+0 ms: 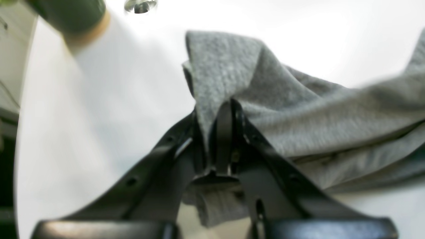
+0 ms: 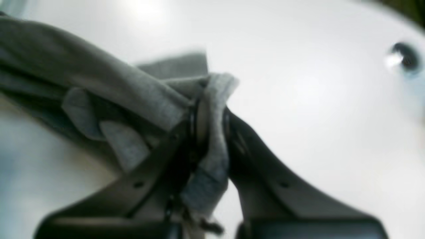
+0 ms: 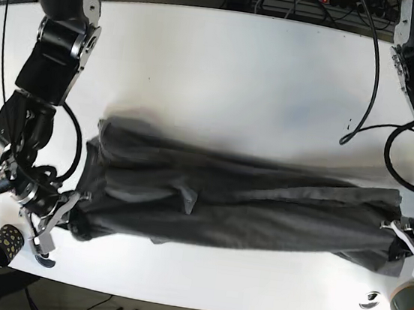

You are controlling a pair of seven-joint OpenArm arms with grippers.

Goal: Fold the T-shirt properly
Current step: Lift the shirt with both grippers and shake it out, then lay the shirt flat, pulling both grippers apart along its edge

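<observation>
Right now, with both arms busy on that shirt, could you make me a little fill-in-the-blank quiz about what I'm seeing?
1. The T-shirt is ____ in colour.
2. The left gripper is ____ on the cloth.
3. The shirt is held between the left gripper and the right gripper at ____ ends.
4. The table under the shirt is ____.

Missing words: grey; shut; opposite; white

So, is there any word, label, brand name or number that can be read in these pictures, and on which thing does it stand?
None can be read.
T-shirt: plain grey cloth, with no print or tag showing.
Table: plain white, with no marking.
Small dark cup at the table's corner: it has a light dotted pattern, no letters.
Both wrist views are blurred, and no writing shows on the left gripper or the right gripper.
</observation>
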